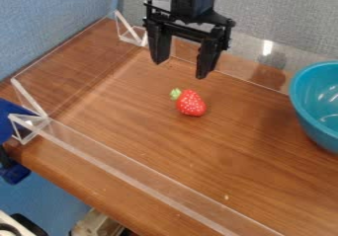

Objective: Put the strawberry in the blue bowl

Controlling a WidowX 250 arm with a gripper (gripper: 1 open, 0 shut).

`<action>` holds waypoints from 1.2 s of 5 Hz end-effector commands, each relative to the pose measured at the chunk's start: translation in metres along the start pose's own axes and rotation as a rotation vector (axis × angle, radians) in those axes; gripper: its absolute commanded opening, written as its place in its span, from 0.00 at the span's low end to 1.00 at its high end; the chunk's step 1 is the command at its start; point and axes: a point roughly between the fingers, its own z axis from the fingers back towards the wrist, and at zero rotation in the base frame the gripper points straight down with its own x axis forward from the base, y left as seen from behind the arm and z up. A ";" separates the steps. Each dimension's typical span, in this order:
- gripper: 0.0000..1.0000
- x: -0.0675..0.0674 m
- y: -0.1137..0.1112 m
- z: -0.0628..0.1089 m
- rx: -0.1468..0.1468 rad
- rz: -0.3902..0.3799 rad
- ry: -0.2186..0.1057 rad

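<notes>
A: Strawberry, small, bright red, green leafy top (192, 104): location?

B: On the brown wooden tabletop (119, 112), below and just in front of the black two-fingered tool (183, 60), apart from it.

A: Tool state?

B: Pointing down, spread wide, holding nothing.

A: Round teal-blue bowl (317, 107)?

B: Right edge, well apart from the strawberry.
</notes>
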 end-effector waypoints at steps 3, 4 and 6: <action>1.00 0.020 0.005 -0.056 -0.008 -0.057 0.014; 1.00 0.028 0.009 -0.072 -0.023 -0.038 0.014; 1.00 0.046 0.012 -0.082 -0.043 -0.031 -0.002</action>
